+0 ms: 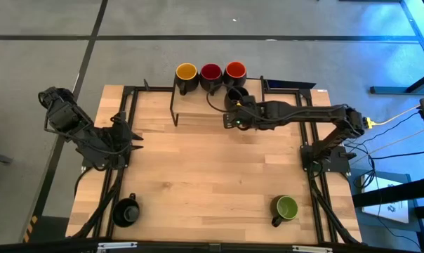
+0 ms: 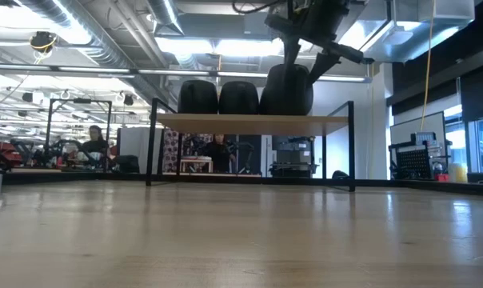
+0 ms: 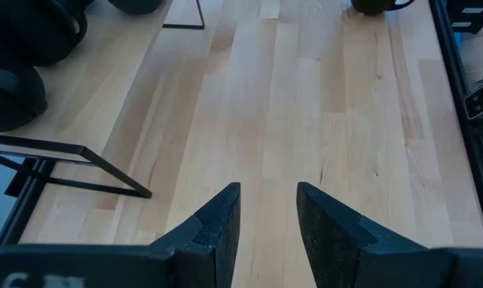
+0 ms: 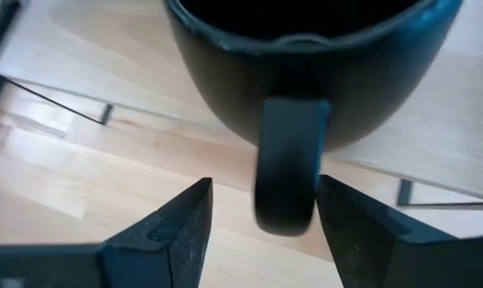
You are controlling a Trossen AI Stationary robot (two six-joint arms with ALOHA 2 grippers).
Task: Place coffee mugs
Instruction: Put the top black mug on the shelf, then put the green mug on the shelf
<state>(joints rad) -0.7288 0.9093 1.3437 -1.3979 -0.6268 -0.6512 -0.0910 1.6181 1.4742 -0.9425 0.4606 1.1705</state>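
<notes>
Six mugs: black outside, four of them on the wooden shelf at the far edge of the tabletop, two down on the tabletop near its front edge.
Back row on shelf: yellow-inside mug, red-inside mug and orange-red-inside mug, side by side along the far edge of the shelf; in the low view they appear as dark rounded shapes above the shelf board.
Fourth mug on shelf: black-inside mug, just in front of the orange-red one, upright, with its handle pointing toward the right gripper.
Right gripper: reached out over the shelf, directly beside the black-inside mug.
Right fingers: spread apart on either side of the handle; a gap shows only on the left side, so the handle is not clamped.
Left gripper: at the left side of the tabletop, well apart from every mug, over bare wood.
Left fingers: narrowly parted, with nothing between them.
Front mugs: green-inside mug near the front right corner; second black-inside mug near the front left corner; both upright.
Background: people sit in the room beyond the tabletop, seen in the low view.
</notes>
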